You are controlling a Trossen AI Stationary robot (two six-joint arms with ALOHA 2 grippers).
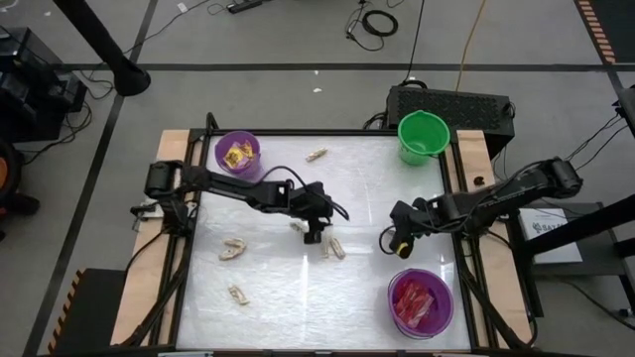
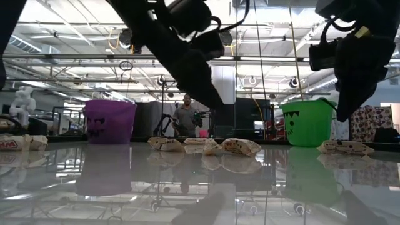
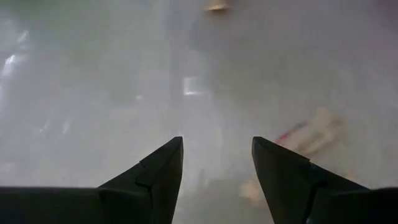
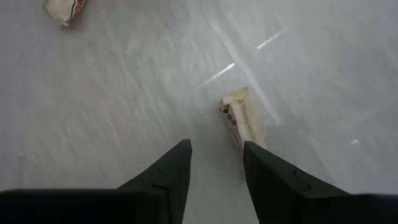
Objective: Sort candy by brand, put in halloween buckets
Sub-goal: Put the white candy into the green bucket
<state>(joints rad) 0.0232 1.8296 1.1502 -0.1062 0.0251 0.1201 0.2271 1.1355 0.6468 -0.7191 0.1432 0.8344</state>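
Tan candy piece [image 4: 241,117] lying on table [image 1: 298,297] just ahead of right gripper [image 4: 216,163], fingers parted, nothing pinched; left gripper [image 3: 216,163] spread above centre, beside a few tan packets [image 3: 314,134].

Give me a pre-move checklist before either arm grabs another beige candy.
1. Left gripper open over the table's middle: ok.
2. Right gripper empty, fingers apart: ok.
3. Beige candy just ahead of the right gripper, lying off to one finger's side, not centred: not ok.
4. Beige candies beside the left gripper lie free on the table: ok.
5. Green bucket upright, mouth unobstructed: ok.
6. Which bucket takes beige candy: cannot tell.
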